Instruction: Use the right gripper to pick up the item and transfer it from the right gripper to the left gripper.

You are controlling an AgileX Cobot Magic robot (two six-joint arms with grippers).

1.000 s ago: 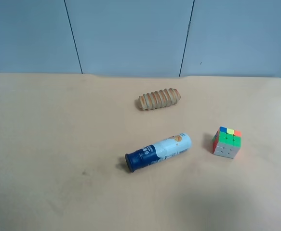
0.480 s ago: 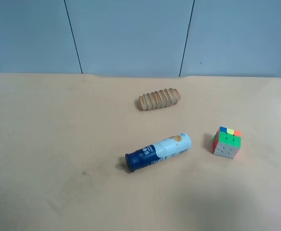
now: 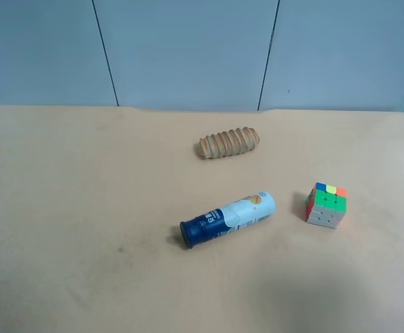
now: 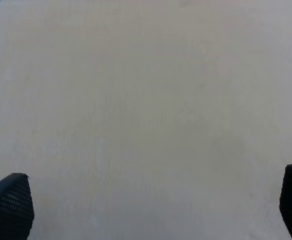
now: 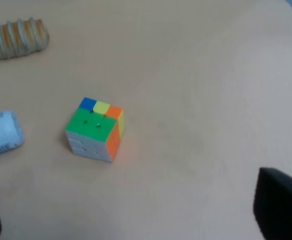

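The puzzle cube [image 3: 326, 205] sits on the tan table at the right, with a green face, a blue-yellow-orange row and white squares showing. The right wrist view shows it too [image 5: 95, 129]. My right gripper [image 5: 135, 210] is open above the table, its black fingertips [image 5: 278, 205] wide apart at the picture's corners, the cube apart from it and empty space between. My left gripper [image 4: 151, 205] is open and empty over bare table, with only its fingertips [image 4: 10, 205] showing. Neither arm shows in the exterior high view.
A blue-and-white tube [image 3: 227, 218] lies on its side left of the cube; its white end shows in the right wrist view [image 5: 0, 134]. A ridged tan bread-like roll [image 3: 230, 142] lies farther back, also in the right wrist view [image 5: 15, 37]. A blue wall stands behind the table.
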